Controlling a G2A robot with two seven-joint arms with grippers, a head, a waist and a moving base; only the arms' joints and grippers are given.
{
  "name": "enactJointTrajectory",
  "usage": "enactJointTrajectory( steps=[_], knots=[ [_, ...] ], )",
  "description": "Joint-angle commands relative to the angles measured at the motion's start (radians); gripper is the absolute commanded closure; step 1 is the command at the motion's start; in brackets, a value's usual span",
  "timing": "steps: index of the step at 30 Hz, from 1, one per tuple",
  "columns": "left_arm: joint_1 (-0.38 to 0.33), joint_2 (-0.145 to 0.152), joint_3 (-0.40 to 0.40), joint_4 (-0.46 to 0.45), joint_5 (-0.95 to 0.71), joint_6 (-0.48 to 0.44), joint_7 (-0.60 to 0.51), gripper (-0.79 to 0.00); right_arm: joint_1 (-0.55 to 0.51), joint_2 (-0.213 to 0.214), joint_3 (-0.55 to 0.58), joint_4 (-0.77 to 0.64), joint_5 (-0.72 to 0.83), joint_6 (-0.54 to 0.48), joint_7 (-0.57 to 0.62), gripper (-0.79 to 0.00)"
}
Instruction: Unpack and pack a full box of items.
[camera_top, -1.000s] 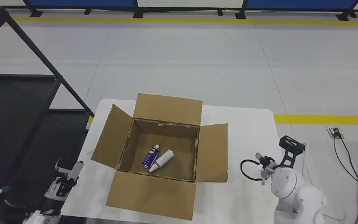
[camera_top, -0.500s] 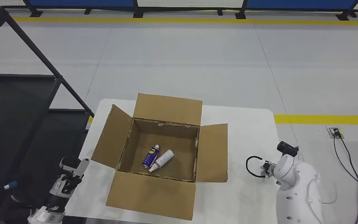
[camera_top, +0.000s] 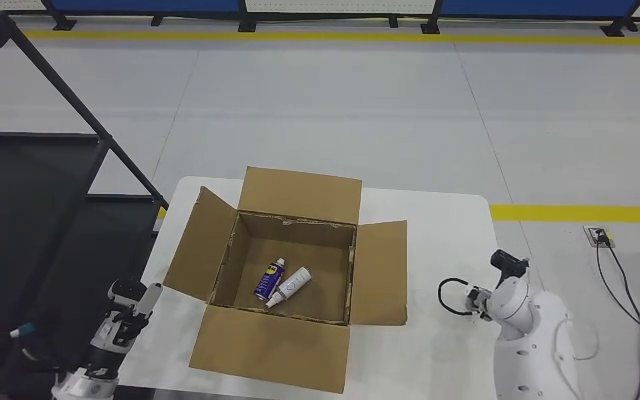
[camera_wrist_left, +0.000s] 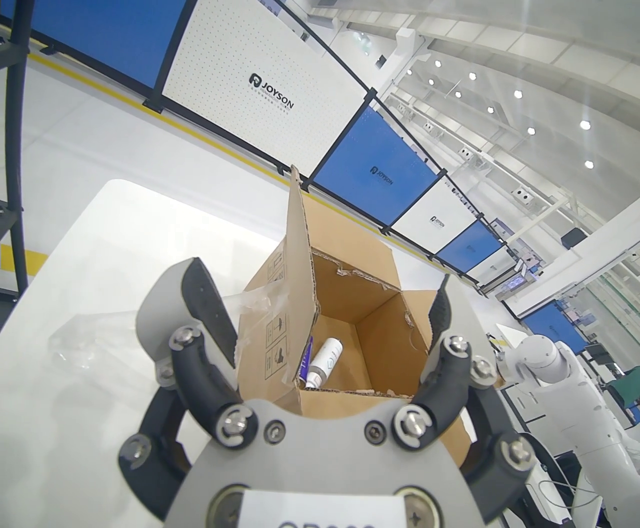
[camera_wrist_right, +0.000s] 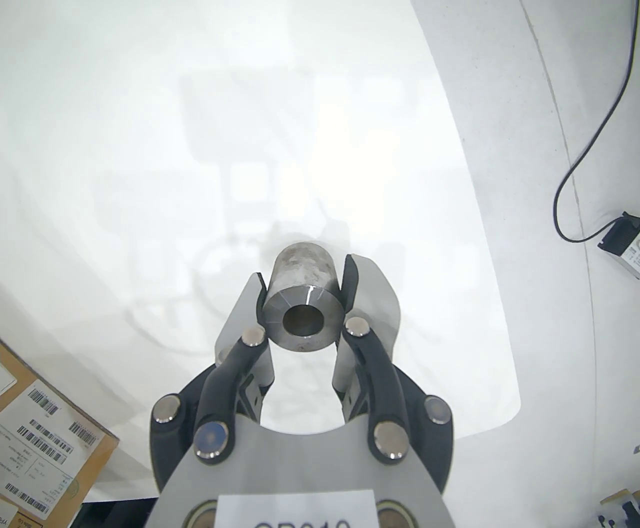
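Observation:
An open cardboard box (camera_top: 285, 270) stands in the middle of the white table (camera_top: 440, 230). On its floor lie a blue spray can (camera_top: 272, 279) and a white bottle (camera_top: 291, 285), side by side. My right gripper (camera_wrist_right: 302, 280) is over bare table right of the box, closing on a grey metal cylinder (camera_wrist_right: 305, 300) with a hole through it. My left gripper (camera_wrist_left: 320, 295) hangs open and holds nothing at the table's near left corner, facing the box (camera_wrist_left: 370, 280); between its fingers I see the bottle (camera_wrist_left: 327, 357).
Clear plastic film (camera_wrist_left: 90, 340) lies on the table beside the box's left flap. A black metal frame (camera_top: 80, 110) stands left of the table. A cable and socket (camera_top: 598, 237) lie on the floor to the right.
The right arm has turned and come down to the table, its gripper now closing on the cylinder. The left gripper has crept slightly toward the box.

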Motion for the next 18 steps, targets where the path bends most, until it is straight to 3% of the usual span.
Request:
enactJointTrajectory(
  steps=[1, 6, 11, 14, 18],
  knots=[
    [0.002, 0.000, -0.001, -0.001, -0.001, 0.000, 0.004, -0.785, -0.018, -0.003, -0.018, -0.069, 0.031, 0.007, -0.023, 0.000],
    [0.012, -0.001, -0.007, 0.000, -0.007, -0.009, 0.018, -0.785, -0.158, -0.024, -0.139, -0.426, 0.131, 0.060, -0.131, 0.000],
    [0.029, -0.003, -0.018, 0.012, -0.030, -0.023, 0.043, -0.785, -0.302, -0.037, -0.381, -0.718, 0.109, 0.056, -0.271, 0.000],
    [0.041, -0.004, -0.027, 0.024, -0.050, -0.032, 0.057, -0.785, -0.343, -0.041, -0.562, -0.772, 0.034, 0.045, -0.368, 0.000],
    [0.059, -0.006, -0.044, 0.038, -0.076, -0.042, 0.074, -0.785, -0.339, -0.048, -0.778, -0.728, -0.069, 0.019, -0.427, 0.000]
  ],
)
